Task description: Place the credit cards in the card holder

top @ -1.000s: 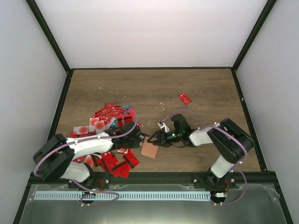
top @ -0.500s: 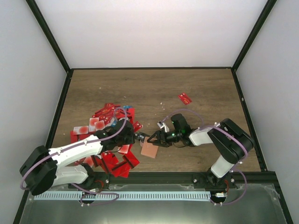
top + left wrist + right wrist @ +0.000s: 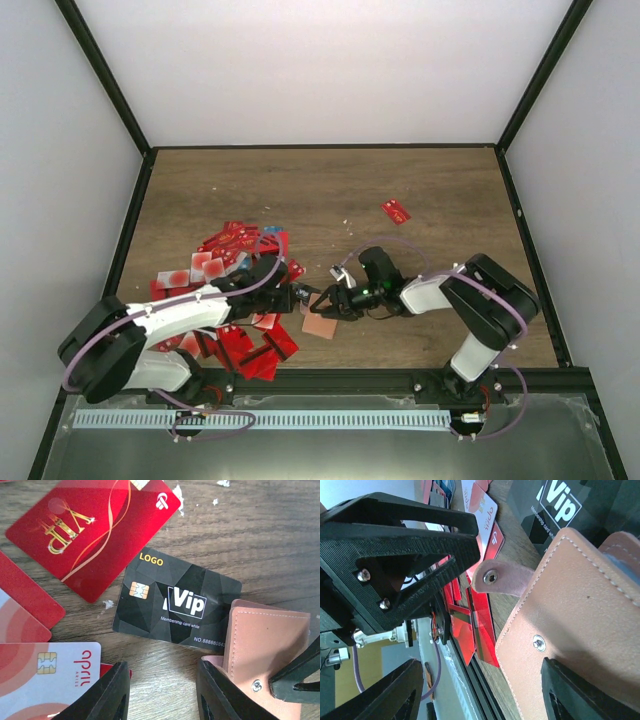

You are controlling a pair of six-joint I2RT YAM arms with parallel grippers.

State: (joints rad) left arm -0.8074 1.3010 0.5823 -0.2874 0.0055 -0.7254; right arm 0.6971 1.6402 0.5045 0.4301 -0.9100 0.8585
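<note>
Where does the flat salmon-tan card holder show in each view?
Top external: the flat salmon-tan stitched card holder lies just below picture centre.
Left wrist: lower right corner.
Right wrist: fills the right half.
Shared landmark: the black rectangular plastic Vip card next to it in both wrist views; small but visible from above.

a robotics lab test cell: a wood-grain tabletop (image 3: 440, 190) boxed in by plain white panels (image 3: 320, 70) on black frame posts (image 3: 107, 80), with a left arm (image 3: 185, 315) and right arm (image 3: 490, 305) bolted at its near edge by a slotted cable duct (image 3: 300, 419).
</note>
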